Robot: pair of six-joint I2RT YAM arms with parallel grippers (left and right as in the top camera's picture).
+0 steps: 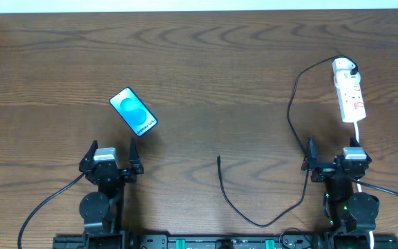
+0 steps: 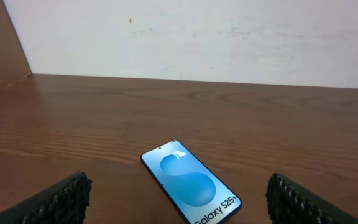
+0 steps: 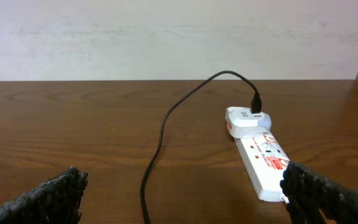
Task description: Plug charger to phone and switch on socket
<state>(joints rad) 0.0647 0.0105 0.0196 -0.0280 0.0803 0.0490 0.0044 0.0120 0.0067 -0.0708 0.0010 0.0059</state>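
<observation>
The charger (image 1: 290, 114), a thin black cable, loops across the right half of the wooden table (image 1: 206, 55). Its white plug is already seated in the far end of the socket (image 1: 351, 97), and its small plug tip (image 1: 218, 160) lies loose near table centre. The phone (image 1: 134, 113), screen lit blue, rests at a diagonal well to the tip's 10 o'clock, not yet connected.

The first job looks to be collecting that loose tip. A pinch just behind the connector, leaving its end proud, should make lining it up with the phone's lower edge easier, and the phone may slide unless steadied.

The left gripper (image 1: 112, 153), fingers spread wide and holding nothing, has the phone close at its 1 o'clock and the tip well off at 3 o'clock. The right gripper (image 1: 333, 151), likewise spread and empty, sits with the socket near at 1 o'clock and the tip far out at 9 o'clock.
</observation>
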